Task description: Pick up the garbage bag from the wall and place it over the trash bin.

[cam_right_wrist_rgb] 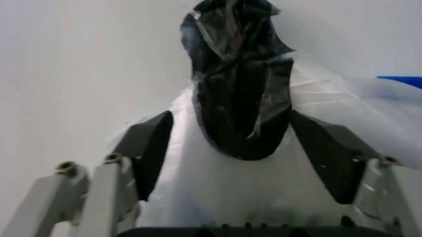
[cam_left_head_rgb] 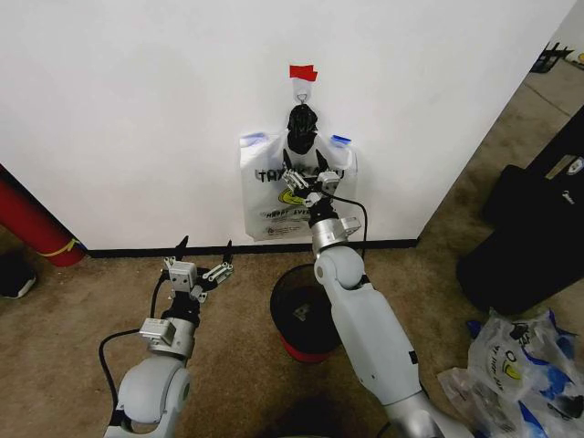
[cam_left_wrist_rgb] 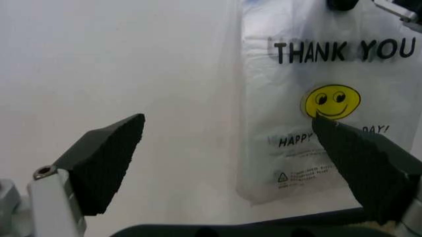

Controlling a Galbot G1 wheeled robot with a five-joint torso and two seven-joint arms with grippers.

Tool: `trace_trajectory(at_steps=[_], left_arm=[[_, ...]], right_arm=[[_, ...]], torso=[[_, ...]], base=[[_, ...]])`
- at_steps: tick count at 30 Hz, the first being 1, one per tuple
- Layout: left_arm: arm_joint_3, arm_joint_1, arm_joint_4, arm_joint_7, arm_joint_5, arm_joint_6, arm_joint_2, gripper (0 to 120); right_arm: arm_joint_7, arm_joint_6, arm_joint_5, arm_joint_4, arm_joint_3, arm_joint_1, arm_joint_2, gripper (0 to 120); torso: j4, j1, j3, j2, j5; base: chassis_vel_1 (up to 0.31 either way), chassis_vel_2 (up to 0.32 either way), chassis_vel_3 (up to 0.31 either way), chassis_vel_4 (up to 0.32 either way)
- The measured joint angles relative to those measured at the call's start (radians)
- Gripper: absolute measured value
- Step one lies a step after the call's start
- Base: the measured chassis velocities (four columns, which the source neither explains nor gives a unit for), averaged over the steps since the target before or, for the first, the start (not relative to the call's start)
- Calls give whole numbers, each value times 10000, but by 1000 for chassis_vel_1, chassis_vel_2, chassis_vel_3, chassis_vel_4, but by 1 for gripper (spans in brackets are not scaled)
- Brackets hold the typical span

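**Right gripper open at the neck of the hanging bag**

The right gripper (cam_left_head_rgb: 304, 185) is raised against the wall (cam_left_head_rgb: 137, 109), fingers spread wide and holding nothing. In the right wrist view its two dark pads (cam_right_wrist_rgb: 150, 150) stand either side of a dark, crinkled neck of plastic, with whitish film spreading below between them. Whether the pads already touch the film cannot be told.

The left gripper (cam_left_head_rgb: 199, 269) waits low and to the left, well above the floor, also wide open and empty; its wrist camera looks past its pads at the printed face of the bag.

The garbage bag (cam_left_head_rgb: 274, 205) hangs flat on the wall from a small hook (cam_left_head_rgb: 303, 94) under a strip of red tape (cam_left_head_rgb: 303, 72), its blue handle tips standing out at each shoulder. The trash bin (cam_left_head_rgb: 306, 315) stands on the floor directly beneath, partly covered by the right forearm.

The bag looks very light, limp and slippery; it will likely crumple and slide rather than hold shape. The bunched neck just under the hook seems the surest hold, since the layers are gathered there.

The dark mass at the neck is hard to identify: it could be gathered handles or something wrapped around them. The hook's hold on the bag is hidden, and part of the lettering is covered by the gripper.
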Motion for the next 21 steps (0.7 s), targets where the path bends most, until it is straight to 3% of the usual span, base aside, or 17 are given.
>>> trace_trajectory(at_steps=[4,7,18,21], left_arm=[[0,16,11,0,4,-35,73,100],[-3,15,27,-2,5,-43,117,100],[4,25,53,-4,37,-83,164,100],[3,43,53,-4,51,-100,158,100]], right_arm=[[0,47,-122,-290,115,184,0,49],[-3,56,-156,-373,176,266,2,43],[-93,163,-189,-512,235,392,30,2],[-109,189,-185,-493,235,383,25,0]], torso=[[0,0,0,1,1],[0,0,0,1,1],[2,0,0,1,1],[1,0,0,1,1]], base=[[0,0,0,0],[0,0,0,0],[0,0,0,0],[0,0,0,0]])
